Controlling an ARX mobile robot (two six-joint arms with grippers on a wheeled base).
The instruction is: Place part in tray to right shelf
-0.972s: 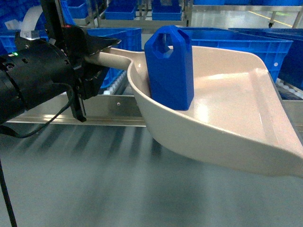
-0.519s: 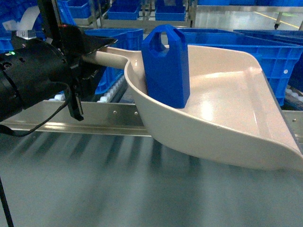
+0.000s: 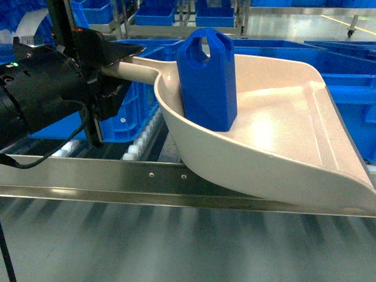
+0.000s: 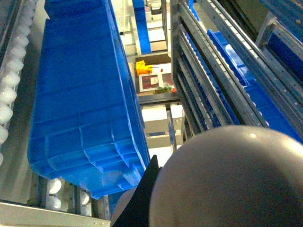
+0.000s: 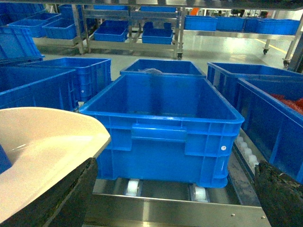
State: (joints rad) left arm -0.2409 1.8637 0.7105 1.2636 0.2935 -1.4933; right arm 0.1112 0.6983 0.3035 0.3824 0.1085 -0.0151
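The tray (image 3: 276,135), a glossy beige scoop, hangs tilted above the right shelf's steel front rail (image 3: 117,179). The part (image 3: 208,79), a bright-blue jerrycan-shaped block, stands upright inside the tray near its handle end. My left gripper (image 3: 120,64) is shut on the tray's handle at the left. From the left wrist, the tray's rounded back (image 4: 227,179) and one black finger (image 4: 142,198) show. My right gripper (image 5: 175,198) is open and holds nothing, with the tray's edge (image 5: 42,142) by its left finger (image 5: 71,198). It is out of the head view.
Large blue crates (image 5: 161,127) sit on white rollers (image 5: 132,187) just behind the rail (image 5: 175,208), and more crates (image 3: 346,76) fill the back and right. One long blue crate (image 4: 80,104) lies beside the left arm. Further racks stand beyond.
The shelf rail and crates have come closer and dropped lower in the head view. The tray, still held by my left gripper with the part inside, now hangs over the rail.
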